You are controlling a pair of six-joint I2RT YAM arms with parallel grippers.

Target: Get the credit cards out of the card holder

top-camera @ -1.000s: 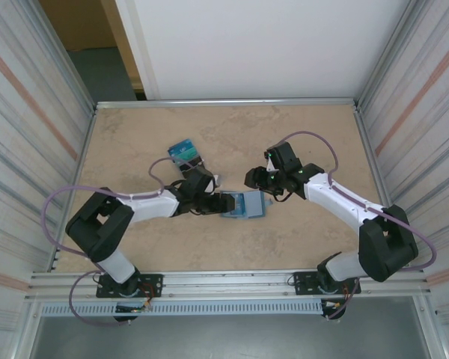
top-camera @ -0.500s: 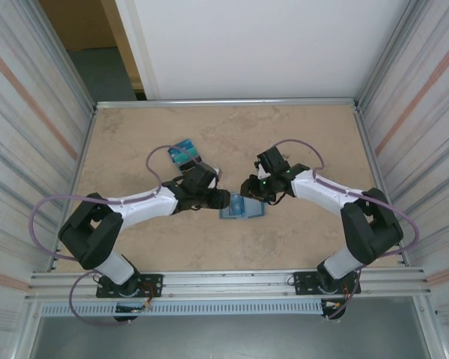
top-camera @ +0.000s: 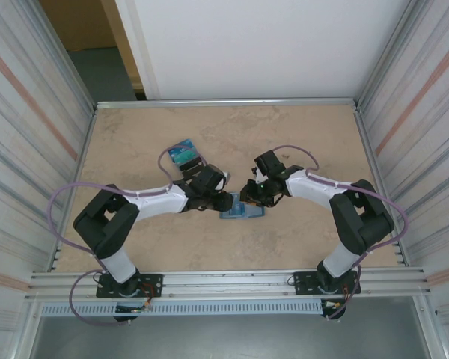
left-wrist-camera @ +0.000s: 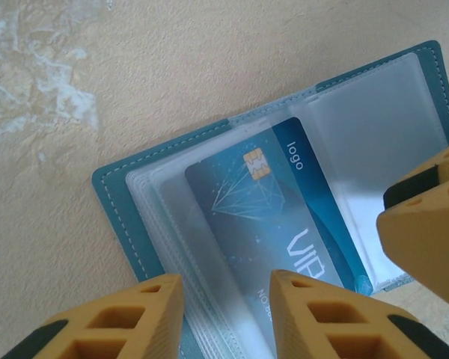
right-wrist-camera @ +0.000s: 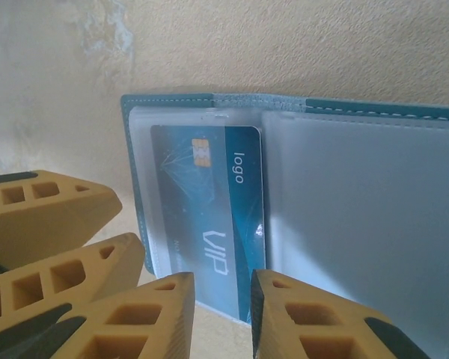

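Note:
The card holder (top-camera: 243,212) lies open on the table between the two arms, its teal edge (left-wrist-camera: 117,203) framing clear sleeves. A blue credit card (left-wrist-camera: 263,196) with a chip and "VIP" lettering sits in the left sleeve (right-wrist-camera: 209,206). My left gripper (top-camera: 228,200) hovers over the holder's left edge; its jaws (left-wrist-camera: 228,303) stand apart over the sleeve stack, gripping nothing. Coming from the right, my right gripper (top-camera: 248,197) has its jaws (right-wrist-camera: 223,303) narrowly apart over the card's lower end. The holder's right sleeve (right-wrist-camera: 359,217) looks empty.
A small black piece with blue-green cards (top-camera: 183,155) lies behind the left arm. Corrugated walls close in the table (top-camera: 299,142) on both sides, and a metal rail runs along the near edge. The two grippers are almost touching.
The right gripper has come down over the card holder, while the left gripper has hardly moved. Their jaws have narrowed. The holder stays in place.

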